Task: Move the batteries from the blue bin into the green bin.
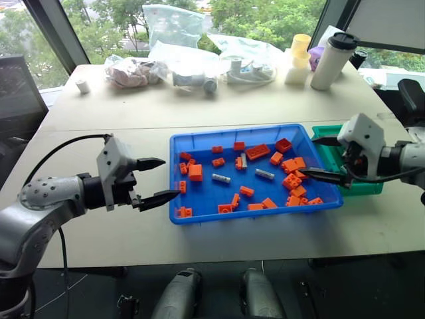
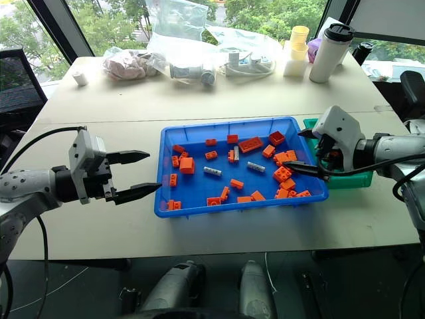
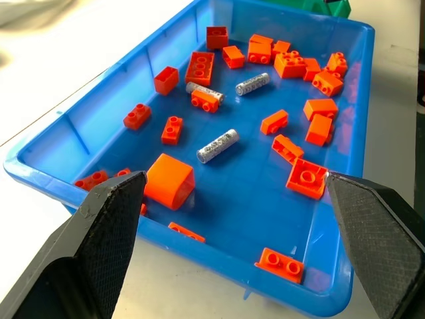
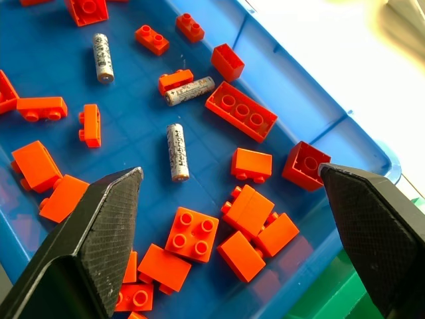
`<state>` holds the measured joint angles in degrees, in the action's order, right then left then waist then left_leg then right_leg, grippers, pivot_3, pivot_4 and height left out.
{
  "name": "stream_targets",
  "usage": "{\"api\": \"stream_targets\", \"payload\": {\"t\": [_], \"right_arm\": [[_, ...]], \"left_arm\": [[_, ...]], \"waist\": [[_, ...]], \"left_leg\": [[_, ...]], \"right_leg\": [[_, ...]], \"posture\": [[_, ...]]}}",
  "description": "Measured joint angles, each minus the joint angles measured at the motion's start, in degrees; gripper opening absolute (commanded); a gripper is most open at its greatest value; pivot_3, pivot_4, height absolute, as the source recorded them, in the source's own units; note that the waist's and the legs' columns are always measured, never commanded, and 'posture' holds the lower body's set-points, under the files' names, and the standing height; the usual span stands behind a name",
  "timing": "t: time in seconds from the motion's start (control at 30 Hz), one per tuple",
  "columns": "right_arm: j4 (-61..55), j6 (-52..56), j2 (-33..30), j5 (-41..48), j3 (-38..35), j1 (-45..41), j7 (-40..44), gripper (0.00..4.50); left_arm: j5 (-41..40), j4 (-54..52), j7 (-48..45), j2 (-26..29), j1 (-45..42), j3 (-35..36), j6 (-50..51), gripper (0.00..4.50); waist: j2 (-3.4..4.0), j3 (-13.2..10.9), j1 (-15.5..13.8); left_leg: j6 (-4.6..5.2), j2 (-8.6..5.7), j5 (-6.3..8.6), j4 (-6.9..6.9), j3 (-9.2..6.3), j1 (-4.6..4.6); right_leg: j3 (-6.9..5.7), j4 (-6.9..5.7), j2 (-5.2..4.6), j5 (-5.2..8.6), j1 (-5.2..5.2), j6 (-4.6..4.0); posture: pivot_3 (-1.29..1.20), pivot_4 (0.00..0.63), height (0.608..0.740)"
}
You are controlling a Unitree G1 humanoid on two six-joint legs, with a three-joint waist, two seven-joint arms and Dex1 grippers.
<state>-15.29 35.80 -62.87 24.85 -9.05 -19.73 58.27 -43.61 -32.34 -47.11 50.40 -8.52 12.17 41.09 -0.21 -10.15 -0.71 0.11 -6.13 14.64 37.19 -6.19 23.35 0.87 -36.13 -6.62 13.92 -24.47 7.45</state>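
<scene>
Both claws stand apart and empty, the left claw (image 1: 154, 181) outside the blue bin (image 1: 199, 216), the right claw (image 1: 323, 158) poised over its green bin (image 1: 366, 188) edge, evidently readying to grasp the batteries (image 1: 221, 178) among orange bricks (image 1: 195, 172).

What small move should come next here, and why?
Probably lower the open right hand onto the nearest thin silver-grey cylindrical battery: three batteries lie loose among orange bricks in the shallow bright-blue plastic bin, and the green bin sits beside that hand.

Left end effector (image 1: 154, 181) points inward, fingers spread wide and empty. Right end effector (image 1: 323, 158) angles down and inward, apparently open, empty.
</scene>
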Motion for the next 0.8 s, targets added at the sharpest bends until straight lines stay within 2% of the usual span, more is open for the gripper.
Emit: {"api": "stream_targets", "payload": {"t": [0.57,0.8], "right_arm": [[-0.03,0.03,1.74,0.03,2.75,-1.86,0.58,4.39],[-0.14,0.14,8.29,-1.21,11.14,-6.83,0.51,4.39]], "left_arm": [[-0.89,-0.34,1.51,-0.56,-0.31,0.18,0.11,4.50],[-0.82,-0.42,1.78,-0.69,-0.93,-0.25,0.12,4.50]], "waist": [[0.00,0.00,0.01],[0.00,0.00,0.28]], "left_leg": [[0.00,0.00,0.00,0.00,0.00,0.00],[-0.02,0.01,-0.01,-0.01,-0.01,-0.01]], "right_leg": [[0.00,0.00,0.00,0.00,0.00,0.00],[0.00,-0.02,0.03,0.00,-0.02,0.00]], "posture": [[0.00,0.150,0.740],[0.00,0.150,0.740]]}}
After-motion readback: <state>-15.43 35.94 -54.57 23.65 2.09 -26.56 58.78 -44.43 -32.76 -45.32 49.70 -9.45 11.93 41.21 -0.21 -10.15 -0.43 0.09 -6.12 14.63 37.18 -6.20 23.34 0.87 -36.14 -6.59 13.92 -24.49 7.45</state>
